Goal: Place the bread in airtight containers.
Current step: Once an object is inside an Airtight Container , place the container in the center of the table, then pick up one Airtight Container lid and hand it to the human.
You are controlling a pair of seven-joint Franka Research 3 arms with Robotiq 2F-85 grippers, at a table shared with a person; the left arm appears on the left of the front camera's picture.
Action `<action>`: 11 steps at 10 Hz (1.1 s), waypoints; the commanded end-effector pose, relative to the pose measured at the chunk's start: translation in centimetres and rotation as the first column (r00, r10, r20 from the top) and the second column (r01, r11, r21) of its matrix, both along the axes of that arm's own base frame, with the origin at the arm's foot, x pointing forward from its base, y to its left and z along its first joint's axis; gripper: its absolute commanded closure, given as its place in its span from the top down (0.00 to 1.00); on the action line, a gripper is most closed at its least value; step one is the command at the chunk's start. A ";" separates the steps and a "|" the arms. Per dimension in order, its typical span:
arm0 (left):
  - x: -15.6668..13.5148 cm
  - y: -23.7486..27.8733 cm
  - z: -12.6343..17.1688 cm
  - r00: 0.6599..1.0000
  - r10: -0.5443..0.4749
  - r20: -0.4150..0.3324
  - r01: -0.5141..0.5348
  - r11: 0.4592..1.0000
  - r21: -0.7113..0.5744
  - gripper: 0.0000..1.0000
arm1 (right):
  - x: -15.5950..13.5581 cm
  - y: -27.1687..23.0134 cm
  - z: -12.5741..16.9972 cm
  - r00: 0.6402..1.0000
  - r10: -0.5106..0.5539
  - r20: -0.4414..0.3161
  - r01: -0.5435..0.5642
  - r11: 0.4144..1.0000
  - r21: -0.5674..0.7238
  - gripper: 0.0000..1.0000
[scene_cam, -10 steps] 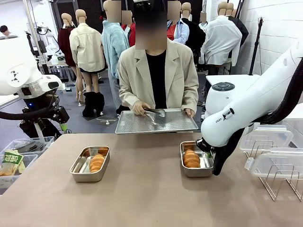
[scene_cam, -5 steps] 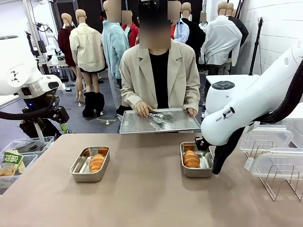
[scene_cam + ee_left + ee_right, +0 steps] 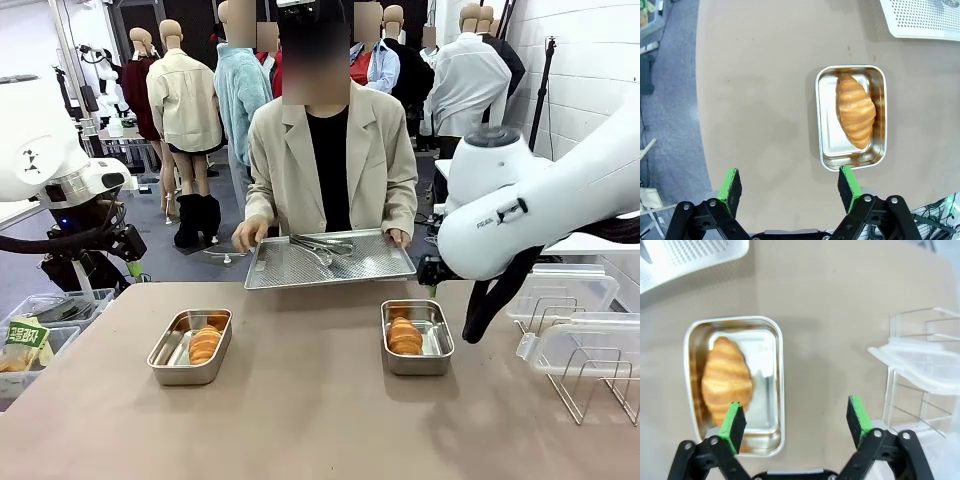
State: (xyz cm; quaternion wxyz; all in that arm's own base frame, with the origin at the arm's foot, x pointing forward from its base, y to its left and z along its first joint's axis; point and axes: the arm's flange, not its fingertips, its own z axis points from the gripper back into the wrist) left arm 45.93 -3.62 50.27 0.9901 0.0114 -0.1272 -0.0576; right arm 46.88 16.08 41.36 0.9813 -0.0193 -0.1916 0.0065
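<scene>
Two steel airtight containers stand open on the brown table, each holding one golden croissant of the bread. The left container [image 3: 164, 353] holds a croissant [image 3: 205, 343]; the left wrist view looks down on this container [image 3: 827, 140] and its croissant [image 3: 855, 110]. My left gripper [image 3: 789, 175] hangs open high above the table, nothing between its green pads. The right container [image 3: 438, 340] holds the other croissant [image 3: 404, 335], which also shows in the right wrist view as container [image 3: 767, 390] and croissant [image 3: 726, 380]. My right gripper [image 3: 796, 412] is open and empty above that container's edge.
A person across the table holds a perforated steel tray [image 3: 370, 262] with tongs [image 3: 322, 243] lying on it. A wire rack with clear lids [image 3: 575, 345] stands at the right edge, close to my right arm; one clear lid [image 3: 920, 365] shows beside the gripper. Plastic bins [image 3: 40, 320] sit at left.
My right gripper opened, left the croissant in the right container and rose up and away from it. The person shifted the tray slightly. My left arm stayed still.
</scene>
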 end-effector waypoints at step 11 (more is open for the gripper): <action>0.0 0.1 0.0 1.000 0.011 0.001 -0.011 1.000 0.005 1.00 | -2.0 -1.9 4.0 0.998 0.061 0.002 -0.061 0.998 0.013 1.00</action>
